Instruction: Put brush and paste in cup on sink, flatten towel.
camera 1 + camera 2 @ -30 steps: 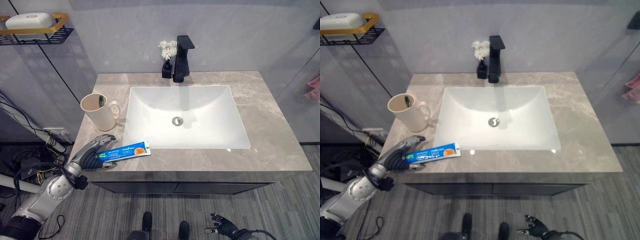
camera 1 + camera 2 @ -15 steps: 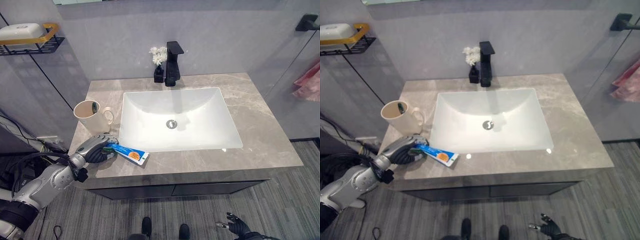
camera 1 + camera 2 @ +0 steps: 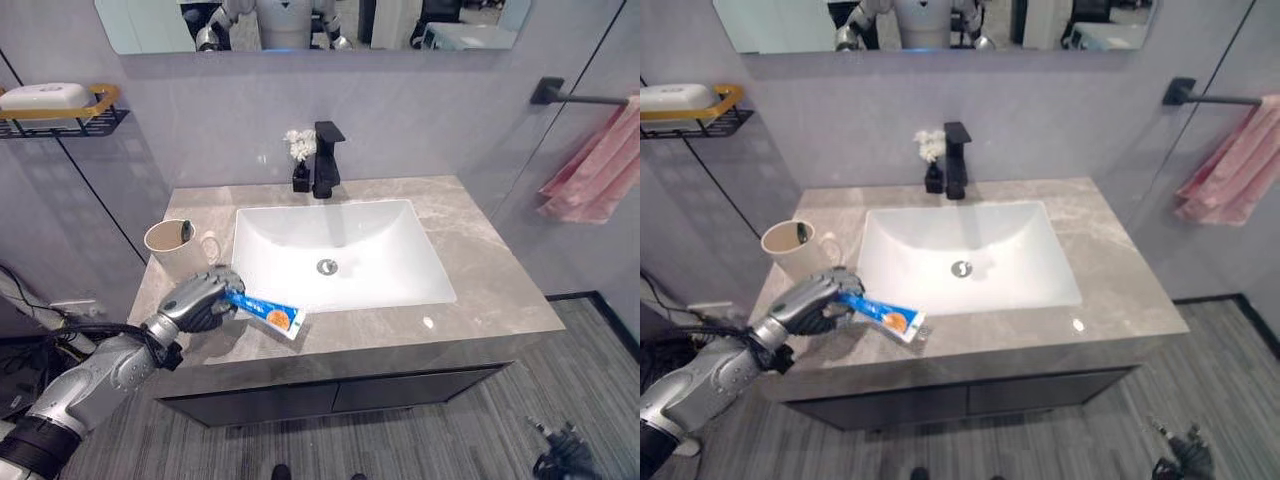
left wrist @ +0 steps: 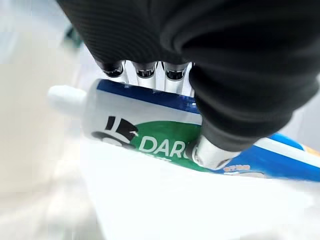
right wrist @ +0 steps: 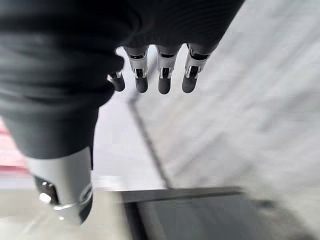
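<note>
Toothpaste tube [image 3: 268,314] in left hand [image 3: 203,300]

Bathroom, white sink [image 3: 340,250], black tap [image 3: 325,160], mirror [image 3: 300,22], pink towel [image 3: 598,165]

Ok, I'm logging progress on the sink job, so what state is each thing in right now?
Toothpaste tube: capped, gripped at its cap end, tail near the counter's front edge.
Left robot hand: shut on the toothpaste tube.
Right robot hand: open, hanging low over the floor.
Cup: upright on the counter, dark brush tip inside.
Pink towel: bunched on the wall bar.
Sink basin: dry.
</note>
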